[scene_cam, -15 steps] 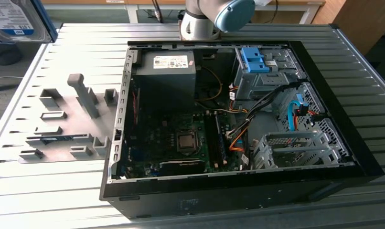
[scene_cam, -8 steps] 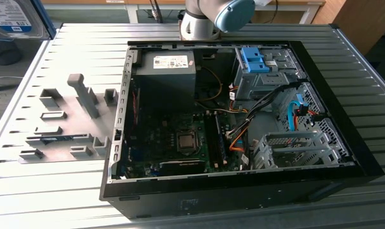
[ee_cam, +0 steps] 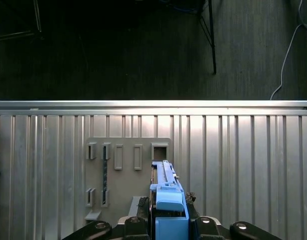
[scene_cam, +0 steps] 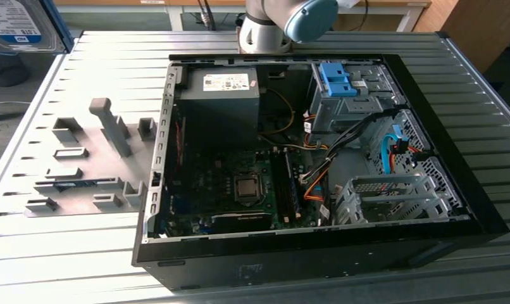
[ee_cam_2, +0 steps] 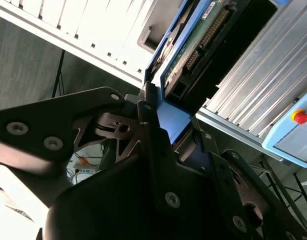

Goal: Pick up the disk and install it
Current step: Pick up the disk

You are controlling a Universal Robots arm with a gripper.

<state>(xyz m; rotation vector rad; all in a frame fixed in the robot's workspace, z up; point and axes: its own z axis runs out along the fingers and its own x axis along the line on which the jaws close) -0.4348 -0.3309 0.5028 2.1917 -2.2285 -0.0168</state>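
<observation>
The disk (scene_cam: 14, 25) shows its white-and-blue label at the far upper corner of the exterior view's left, raised above the table. In the first wrist view the disk (ee_cam: 166, 192) stands edge-on with its blue rail toward the camera, and my gripper (ee_cam: 168, 222) is shut on it. The second wrist view shows the disk's (ee_cam_2: 193, 45) green circuit board and connector row, with the dark fingers (ee_cam_2: 151, 120) clamped on its blue end and my gripper (ee_cam_2: 171, 122) closed around it.
An open computer case (scene_cam: 457, 209) lies on the ribbed metal table, with a dark power supply box (scene_cam: 217, 101), a blue latch (scene_cam: 338, 79) and a metal drive cage (scene_cam: 390, 196). A grey slotted holder plate (scene_cam: 86, 164) (ee_cam: 126, 150) lies beside it. The arm's base (scene_cam: 267, 31) stands behind.
</observation>
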